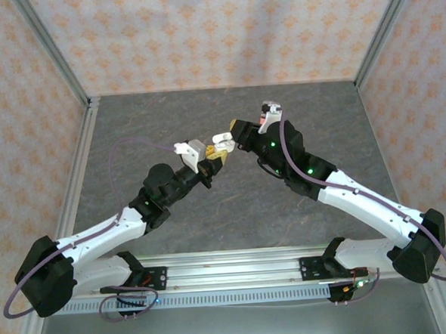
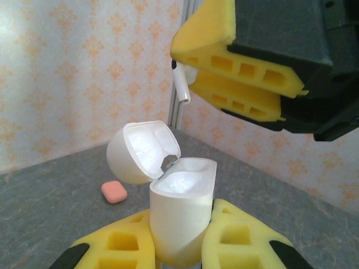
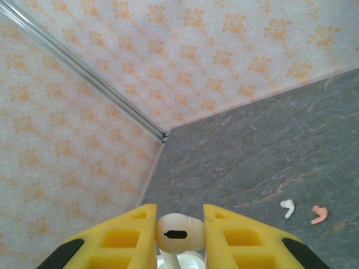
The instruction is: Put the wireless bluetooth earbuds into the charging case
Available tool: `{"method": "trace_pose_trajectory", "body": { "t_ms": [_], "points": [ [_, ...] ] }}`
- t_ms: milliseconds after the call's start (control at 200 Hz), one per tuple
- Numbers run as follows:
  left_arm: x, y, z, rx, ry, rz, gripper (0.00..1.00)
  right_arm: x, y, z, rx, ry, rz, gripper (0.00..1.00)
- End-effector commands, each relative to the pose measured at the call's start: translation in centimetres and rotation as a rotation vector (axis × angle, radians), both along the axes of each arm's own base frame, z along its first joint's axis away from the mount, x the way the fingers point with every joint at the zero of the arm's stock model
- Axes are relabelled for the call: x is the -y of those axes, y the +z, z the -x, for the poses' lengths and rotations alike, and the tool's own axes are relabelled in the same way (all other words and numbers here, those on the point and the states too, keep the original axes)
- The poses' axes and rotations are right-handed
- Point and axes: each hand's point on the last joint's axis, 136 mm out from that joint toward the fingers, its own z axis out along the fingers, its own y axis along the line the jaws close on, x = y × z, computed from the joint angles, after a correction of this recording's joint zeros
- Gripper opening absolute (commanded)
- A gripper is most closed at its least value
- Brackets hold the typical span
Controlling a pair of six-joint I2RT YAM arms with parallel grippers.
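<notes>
My left gripper [image 2: 182, 216] [image 1: 211, 162] is shut on the white charging case [image 2: 180, 224], holding it upright above the table with its lid [image 2: 143, 151] flipped open; the sockets inside look empty. My right gripper [image 3: 179, 224] [image 2: 185, 64] hovers just above the case, shut on a whitish earbud [image 3: 178, 234], whose stem [image 2: 181, 85] points down toward the open case. On the table lie another whitish earbud [image 3: 288, 207] and a coral-pink earbud [image 3: 318, 214]. In the top view both grippers meet at mid-table around the case [image 1: 221, 142].
A closed coral-pink case [image 2: 114, 191] lies on the grey table beyond the held case. Patterned walls with metal corner posts [image 3: 84, 73] enclose the table on three sides.
</notes>
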Motion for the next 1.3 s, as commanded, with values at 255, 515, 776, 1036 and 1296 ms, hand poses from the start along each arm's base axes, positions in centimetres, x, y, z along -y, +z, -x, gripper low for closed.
{"method": "trace_pose_trajectory", "body": {
  "t_ms": [255, 515, 776, 1036, 1296],
  "points": [
    [-0.1, 2.5, -0.7, 0.043, 0.036, 0.046, 0.0, -2.4, 0.4, 0.5, 0.001, 0.064, -0.045, 0.23],
    [-0.2, 2.3, -0.9, 0.037, 0.048, 0.04, 0.0, -3.9, -0.7, 0.7, -0.02, 0.085, -0.011, 0.23],
    [-0.5, 2.3, -1.1, 0.039, 0.072, 0.039, 0.0, -4.1, -1.1, 0.8, -0.031, 0.097, -0.016, 0.23],
    [-0.5, 2.1, -1.4, 0.028, 0.085, 0.043, 0.0, -4.4, -1.4, 1.1, -0.044, 0.108, -0.034, 0.23],
    [-0.6, 2.0, -1.6, 0.023, 0.094, 0.043, 0.0, -5.0, -1.6, 1.5, -0.042, 0.125, -0.033, 0.23]
  ]
}}
